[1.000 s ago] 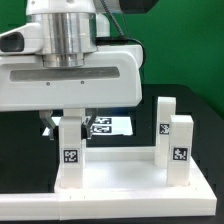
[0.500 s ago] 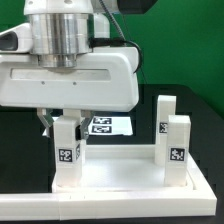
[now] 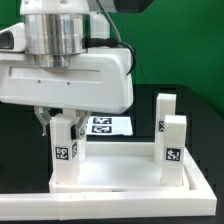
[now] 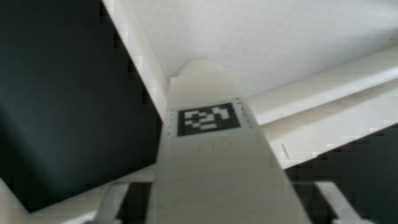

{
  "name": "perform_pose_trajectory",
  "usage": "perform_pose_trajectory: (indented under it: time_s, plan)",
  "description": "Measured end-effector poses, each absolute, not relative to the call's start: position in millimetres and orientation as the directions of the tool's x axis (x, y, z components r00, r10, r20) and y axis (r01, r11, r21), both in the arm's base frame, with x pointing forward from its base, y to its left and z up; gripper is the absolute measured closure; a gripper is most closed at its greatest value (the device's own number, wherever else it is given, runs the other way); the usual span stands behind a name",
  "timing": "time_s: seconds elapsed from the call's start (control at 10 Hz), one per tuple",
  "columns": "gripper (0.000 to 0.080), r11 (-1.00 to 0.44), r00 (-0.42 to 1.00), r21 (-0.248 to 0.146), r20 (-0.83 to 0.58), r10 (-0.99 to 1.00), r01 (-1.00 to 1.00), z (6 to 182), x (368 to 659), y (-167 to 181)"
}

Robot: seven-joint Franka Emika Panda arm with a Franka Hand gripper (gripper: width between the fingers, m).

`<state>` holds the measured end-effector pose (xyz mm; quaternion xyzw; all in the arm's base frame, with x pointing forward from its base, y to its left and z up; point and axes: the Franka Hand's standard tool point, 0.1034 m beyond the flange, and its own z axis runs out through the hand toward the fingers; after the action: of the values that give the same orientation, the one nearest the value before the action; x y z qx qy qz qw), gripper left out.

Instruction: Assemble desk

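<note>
In the exterior view, the hand (image 3: 63,127) stands over the near corner of the desk panel (image 3: 120,173) on the exterior view's left. Its two fingers (image 3: 46,124) come down on both sides of the top of one leg (image 3: 65,150), and they seem closed on it, although the big white body of the hand hides part of the contact. The leg is upright and its foot meets the corner of the panel; I judge that it is held so in order to press or turn it into the round socket there. Two other legs (image 3: 174,148) already stand upright at the corners on the exterior view's right, one behind the other. The panel lies flat on the black counter (image 3: 205,120), with its raised rim upward. Behind it lies the marker board (image 3: 110,126), partly hidden. All desk parts are white, matte and look like hard plastic; the legs are plain square blocks, each with a black-and-white tag on at least one face.

In the wrist view, the held leg (image 4: 217,150) fills the middle, a long smooth white block with its tag (image 4: 210,118) sharp and clear. The grey fingertips (image 4: 338,195) appear at both sides of the block, close against it. Beyond it are the white panel (image 4: 267,40) and the black counter (image 4: 63,90).
</note>
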<state>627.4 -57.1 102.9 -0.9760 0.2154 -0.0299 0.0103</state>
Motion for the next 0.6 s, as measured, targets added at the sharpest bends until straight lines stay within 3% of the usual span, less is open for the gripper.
perform_pose_trajectory:
  time_s: [0.1, 0.2, 0.3, 0.5, 0.6]
  plan:
    - [0.0438, -0.907, 0.905, -0.033, 0.054, -0.421, -0.42, 102.7, 627.3, -57.1]
    - [0.0272, -0.907, 0.905, -0.033, 0.054, -0.421, -0.42, 102.7, 627.3, -57.1]
    - [0.0176, -0.907, 0.906, -0.033, 0.054, -0.421, -0.419, 102.8, 627.4, -56.8]
    - [0.0158, -0.909, 0.908, -0.048, 0.052, -0.416, -0.414, 122.2, 630.7, -50.7]
    - [0.0158, -0.909, 0.909, -0.066, 0.048, -0.415, -0.411, 148.1, 632.1, -47.2]
